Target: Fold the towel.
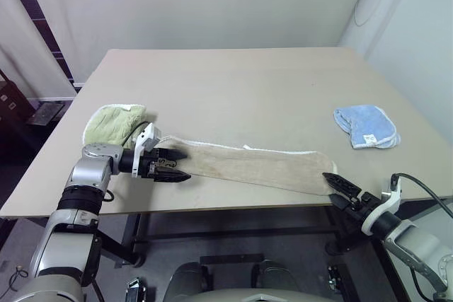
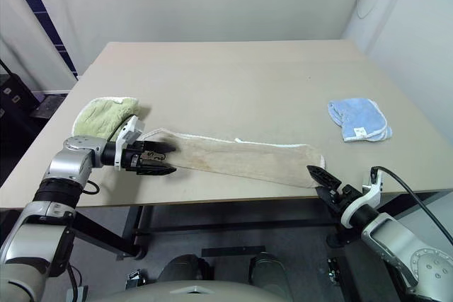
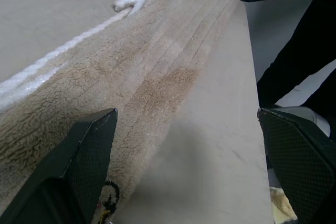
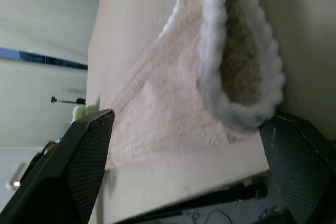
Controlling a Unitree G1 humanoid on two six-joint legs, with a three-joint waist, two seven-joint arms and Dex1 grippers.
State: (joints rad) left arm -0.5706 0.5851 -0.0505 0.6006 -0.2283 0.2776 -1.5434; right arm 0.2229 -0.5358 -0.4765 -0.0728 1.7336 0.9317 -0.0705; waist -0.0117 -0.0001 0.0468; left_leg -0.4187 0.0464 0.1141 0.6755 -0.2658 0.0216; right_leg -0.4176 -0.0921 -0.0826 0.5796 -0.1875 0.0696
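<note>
The towel (image 1: pixel 248 164) lies as a long, narrow strip along the near edge of the table (image 1: pixel 233 83), and everything here is placed from it. At its right end, fingertips still over the table, the right gripper (image 1: pixel 338 191) hovers with jaws released, holding nothing; from there a closing pinch may catch only the white trim, or air, and that corner could slide off the edge. At its left end the left gripper (image 1: pixel 172 164) straddles the corner with jaws spread, not yet clamped; a one-sided grasp would skew the fold. Behind the left end sits the green towel (image 1: pixel 113 124), close enough to snag. Well beyond the right end rests the blue towel (image 1: pixel 366 126).
</note>
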